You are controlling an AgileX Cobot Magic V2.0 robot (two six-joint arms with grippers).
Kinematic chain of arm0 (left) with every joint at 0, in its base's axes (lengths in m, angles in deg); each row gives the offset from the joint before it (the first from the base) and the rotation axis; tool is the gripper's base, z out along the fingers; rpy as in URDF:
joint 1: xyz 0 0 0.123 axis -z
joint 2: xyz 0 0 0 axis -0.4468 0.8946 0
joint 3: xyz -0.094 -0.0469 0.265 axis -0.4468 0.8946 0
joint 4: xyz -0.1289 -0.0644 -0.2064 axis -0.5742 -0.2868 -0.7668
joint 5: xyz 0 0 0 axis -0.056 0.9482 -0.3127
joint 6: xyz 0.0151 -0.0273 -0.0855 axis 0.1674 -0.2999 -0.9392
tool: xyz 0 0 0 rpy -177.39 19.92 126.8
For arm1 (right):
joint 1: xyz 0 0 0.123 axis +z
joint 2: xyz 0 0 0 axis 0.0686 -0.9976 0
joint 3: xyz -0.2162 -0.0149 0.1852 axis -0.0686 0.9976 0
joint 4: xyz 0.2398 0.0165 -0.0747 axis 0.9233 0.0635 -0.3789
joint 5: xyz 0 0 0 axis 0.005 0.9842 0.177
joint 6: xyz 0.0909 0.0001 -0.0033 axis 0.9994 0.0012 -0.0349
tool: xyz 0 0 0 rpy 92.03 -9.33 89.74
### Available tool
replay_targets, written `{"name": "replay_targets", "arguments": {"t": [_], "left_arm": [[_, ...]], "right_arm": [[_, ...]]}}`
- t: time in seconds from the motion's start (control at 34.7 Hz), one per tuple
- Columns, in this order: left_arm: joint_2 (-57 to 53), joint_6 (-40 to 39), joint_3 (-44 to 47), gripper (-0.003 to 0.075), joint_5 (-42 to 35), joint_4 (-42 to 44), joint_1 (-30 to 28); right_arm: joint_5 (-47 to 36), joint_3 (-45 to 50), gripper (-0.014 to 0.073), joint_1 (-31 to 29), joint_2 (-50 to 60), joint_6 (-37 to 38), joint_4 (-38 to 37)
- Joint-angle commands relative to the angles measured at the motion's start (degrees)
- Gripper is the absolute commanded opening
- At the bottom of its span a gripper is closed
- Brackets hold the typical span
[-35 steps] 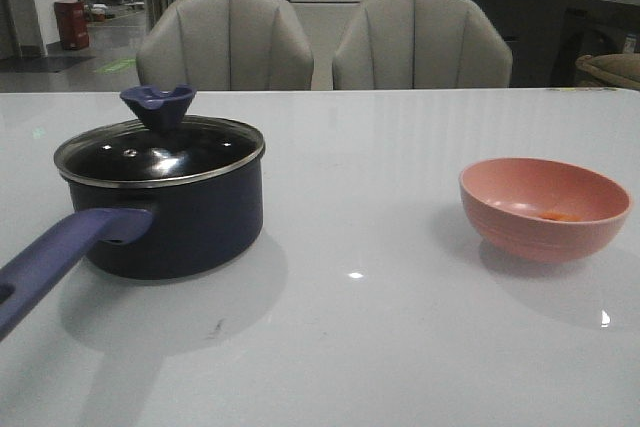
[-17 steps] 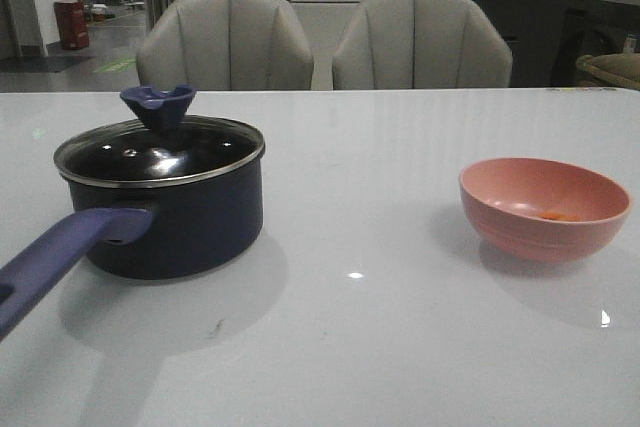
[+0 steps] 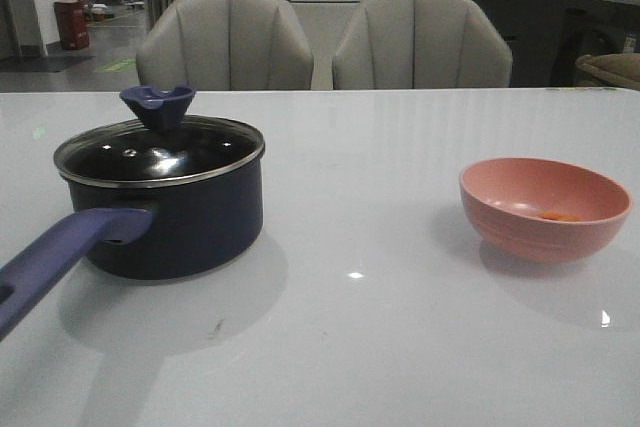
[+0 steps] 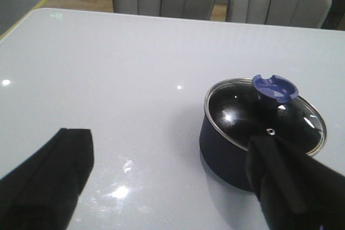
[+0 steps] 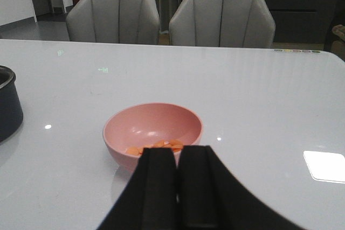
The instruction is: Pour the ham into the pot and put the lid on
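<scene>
Nearest the front edge of the white table [image 3: 400, 347], the left gripper [image 4: 172, 187] hangs with its fingers [image 4: 48, 176] spread wide apart, and the right gripper [image 5: 178, 187] has its fingers pressed together on nothing. Toward the left edge stands the dark saucepan [image 3: 170, 222], the glass lid [image 3: 160, 152] seated on its rim. Toward the right edge, well apart, a pink bowl [image 3: 545, 209] holds the ham [image 5: 156, 146]. Two grey chairs [image 3: 225, 42] stand behind the far edge.

No visible change, operator.
You moved nothing: across the front views the pot [image 3: 170, 202], lid [image 3: 160, 147] and pink bowl [image 3: 545, 207] showed no shift on the desk [image 3: 380, 327].
</scene>
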Motion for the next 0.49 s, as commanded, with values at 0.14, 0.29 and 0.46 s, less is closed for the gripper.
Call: {"name": "replay_targets", "arguments": {"t": [0.14, 0.29, 0.46], "left_arm": [[15.13, -0.19, -13.75, 0.0638, 4.45, -0.69, 1.59], [25.11, -0.19, -21.19, 0.0638, 8.90, -2.18, 1.59], [35.47, -0.19, -29.68, 0.0638, 13.13, -2.79, 4.08]], "right_arm": [[-4.99, -0.56, 0.0148, -0.21, 0.97, -0.38, -0.45], [-4.99, -0.56, 0.0148, -0.21, 0.97, -0.38, -0.45], [-4.99, -0.56, 0.0148, -0.21, 0.97, -0.38, -0.45]]}}
